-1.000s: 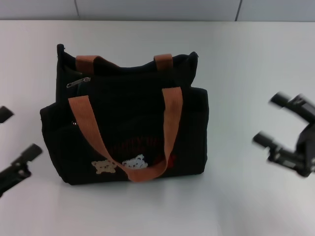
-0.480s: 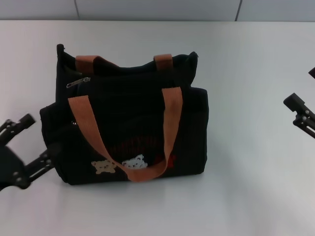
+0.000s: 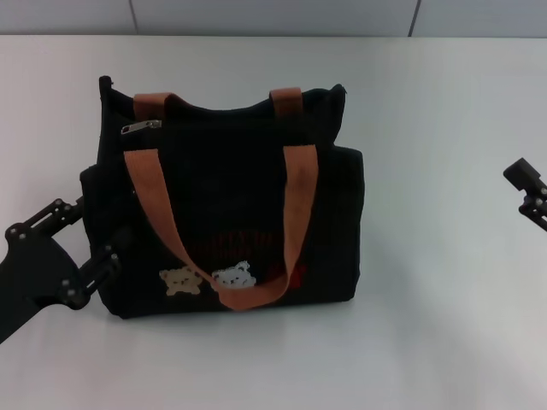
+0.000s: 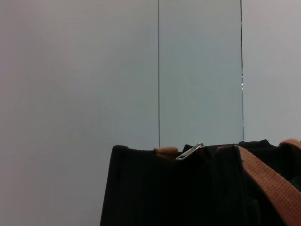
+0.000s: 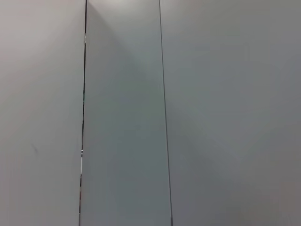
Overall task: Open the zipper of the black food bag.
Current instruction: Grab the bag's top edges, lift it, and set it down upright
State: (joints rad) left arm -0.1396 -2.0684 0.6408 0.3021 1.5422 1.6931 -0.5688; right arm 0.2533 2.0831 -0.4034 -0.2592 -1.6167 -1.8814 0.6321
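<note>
The black food bag point(image 3: 231, 205) stands upright in the middle of the white table, with rust-brown handles point(image 3: 295, 213) and bear patches low on its front. The zipper runs along the top rim, and its silver pull tab point(image 3: 141, 127) lies near the bag's left end; the left wrist view also shows the pull tab point(image 4: 189, 151) on the rim of the bag point(image 4: 188, 188). My left gripper point(image 3: 98, 226) is open at the bag's lower left side, its fingers against the fabric. Only part of my right gripper point(image 3: 530, 192) shows at the right edge, far from the bag.
The white table point(image 3: 444, 325) spreads around the bag. A pale panelled wall point(image 3: 273, 15) runs behind the table, and the right wrist view shows only that wall point(image 5: 188, 117).
My left gripper has moved right, from beside the table's left edge up against the bag's left side. My right gripper has drawn back to the right edge. The bag's top has shifted slightly.
</note>
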